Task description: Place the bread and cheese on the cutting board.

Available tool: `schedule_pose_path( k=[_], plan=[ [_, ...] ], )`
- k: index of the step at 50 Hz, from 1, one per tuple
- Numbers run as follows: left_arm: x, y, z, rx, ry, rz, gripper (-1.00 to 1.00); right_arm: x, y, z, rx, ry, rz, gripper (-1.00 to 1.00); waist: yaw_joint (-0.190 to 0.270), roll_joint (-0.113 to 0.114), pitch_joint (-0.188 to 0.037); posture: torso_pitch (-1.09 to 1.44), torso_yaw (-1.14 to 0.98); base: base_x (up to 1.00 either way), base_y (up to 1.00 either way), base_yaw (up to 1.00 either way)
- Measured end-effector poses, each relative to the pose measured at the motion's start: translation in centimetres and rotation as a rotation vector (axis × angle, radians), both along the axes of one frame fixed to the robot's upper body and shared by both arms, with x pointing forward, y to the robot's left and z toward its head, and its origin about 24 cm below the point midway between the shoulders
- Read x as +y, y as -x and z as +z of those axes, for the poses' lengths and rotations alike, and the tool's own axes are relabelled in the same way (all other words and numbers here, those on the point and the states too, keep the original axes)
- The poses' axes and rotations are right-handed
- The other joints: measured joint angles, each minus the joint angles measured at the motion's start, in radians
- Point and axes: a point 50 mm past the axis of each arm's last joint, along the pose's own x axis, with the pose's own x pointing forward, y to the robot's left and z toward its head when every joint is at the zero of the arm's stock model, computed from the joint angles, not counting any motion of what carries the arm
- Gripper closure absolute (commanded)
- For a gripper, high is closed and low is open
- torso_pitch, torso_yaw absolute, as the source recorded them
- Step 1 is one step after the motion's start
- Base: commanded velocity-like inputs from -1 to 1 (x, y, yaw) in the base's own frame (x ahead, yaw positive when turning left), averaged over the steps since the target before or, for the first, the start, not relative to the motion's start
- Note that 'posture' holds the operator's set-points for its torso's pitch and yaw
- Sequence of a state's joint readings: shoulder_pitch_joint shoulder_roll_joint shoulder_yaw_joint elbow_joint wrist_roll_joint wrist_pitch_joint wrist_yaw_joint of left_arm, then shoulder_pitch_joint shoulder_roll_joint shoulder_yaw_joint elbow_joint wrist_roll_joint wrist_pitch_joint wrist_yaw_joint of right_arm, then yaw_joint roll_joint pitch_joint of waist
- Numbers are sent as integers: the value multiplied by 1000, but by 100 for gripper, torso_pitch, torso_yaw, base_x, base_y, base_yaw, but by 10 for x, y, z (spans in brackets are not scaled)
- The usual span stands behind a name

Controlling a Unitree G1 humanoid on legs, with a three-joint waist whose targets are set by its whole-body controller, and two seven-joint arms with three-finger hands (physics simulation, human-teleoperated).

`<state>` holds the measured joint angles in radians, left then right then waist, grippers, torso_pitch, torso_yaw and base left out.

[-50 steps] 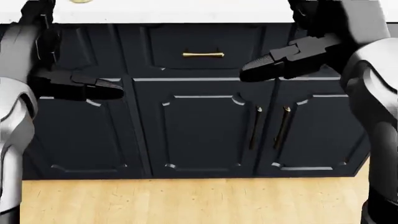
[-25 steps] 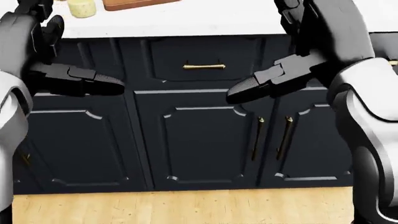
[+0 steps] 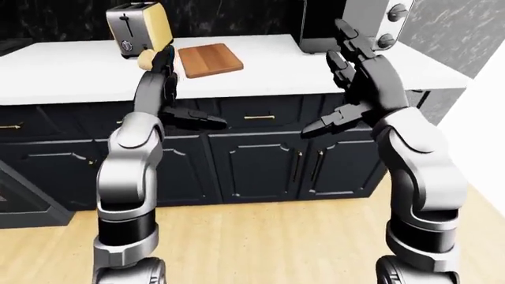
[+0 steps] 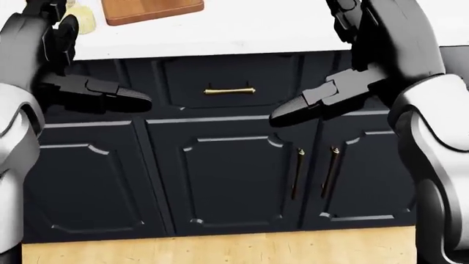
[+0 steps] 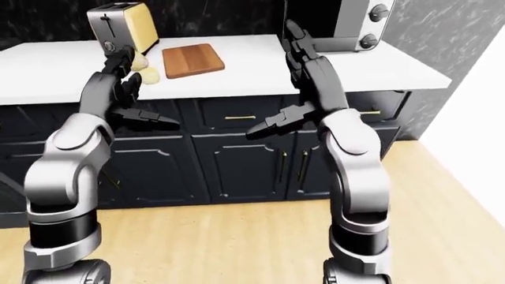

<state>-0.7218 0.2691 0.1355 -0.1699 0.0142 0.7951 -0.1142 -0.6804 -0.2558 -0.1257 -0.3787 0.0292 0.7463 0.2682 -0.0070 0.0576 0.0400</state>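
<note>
A brown wooden cutting board (image 3: 210,60) lies on the white counter (image 3: 71,74); it also shows at the top of the head view (image 4: 150,10). A small pale yellow round piece (image 5: 148,75), likely the cheese, sits left of the board. A second small round piece, likely the bread, sits beside the cheese. My left hand (image 5: 118,89) is open and empty, raised before the counter edge just below the round piece. My right hand (image 5: 308,83) is open and empty, raised right of the board.
A steel microwave (image 5: 339,23) stands on the counter at the right. Dark cabinets (image 4: 227,165) with a brass drawer handle (image 4: 229,90) fill the space below the counter. Wooden floor (image 3: 260,236) lies beneath. A white wall (image 3: 489,148) is at the right edge.
The head view has tilted up: the counter edge dropped lower in the picture, and the cutting board and round piece came into view. Both hands stay raised and open.
</note>
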Motion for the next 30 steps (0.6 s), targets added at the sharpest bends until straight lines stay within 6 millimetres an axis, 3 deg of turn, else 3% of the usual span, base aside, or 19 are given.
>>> schedule_pose_path(
  k=[1,2,5,11,13,15,17,22,25,30],
  plan=[
    [1,0,0,-2,-1,3,-100,1,0,1,-5,3,4,-100,1,22,-8,0,0,10,2,0],
    [3,0,-1,0,-2,11,-100,4,0,-1,-3,2,15,-100,8,10,-3,0,0,11,2,0],
    [9,-1,-11,38,4,37,-100,10,-1,-8,27,16,47,-100,13,3,-2,0,0,11,12,0],
    [6,-1,-5,14,-1,29,-100,9,3,-1,-17,33,42,-100,13,-107,-1,0,0,11,20,0],
    [1,-1,-7,17,0,9,-100,5,3,-2,-21,35,28,-100,-2,-96,0,0,0,11,23,0],
    [-3,-2,-11,39,-1,-13,-100,2,2,-5,-8,35,12,-100,-6,-105,-8,0,0,11,23,0],
    [-4,-3,-12,45,-1,-19,-100,2,1,-5,-7,39,10,-100,-4,-98,-14,0,0,11,24,0],
    [-2,-2,-5,10,-4,-4,-100,4,4,-4,-33,54,28,-100,-6,-45,-4,0,0,11,35,0],
    [-3,-2,-4,6,-8,-7,-100,4,3,-5,-31,51,25,-100,-13,14,-11,0,0,11,36,0],
    [7,-2,-15,49,-3,35,-100,12,3,-10,1,48,66,-100,7,-1,0,0,0,11,36,0]
  ],
)
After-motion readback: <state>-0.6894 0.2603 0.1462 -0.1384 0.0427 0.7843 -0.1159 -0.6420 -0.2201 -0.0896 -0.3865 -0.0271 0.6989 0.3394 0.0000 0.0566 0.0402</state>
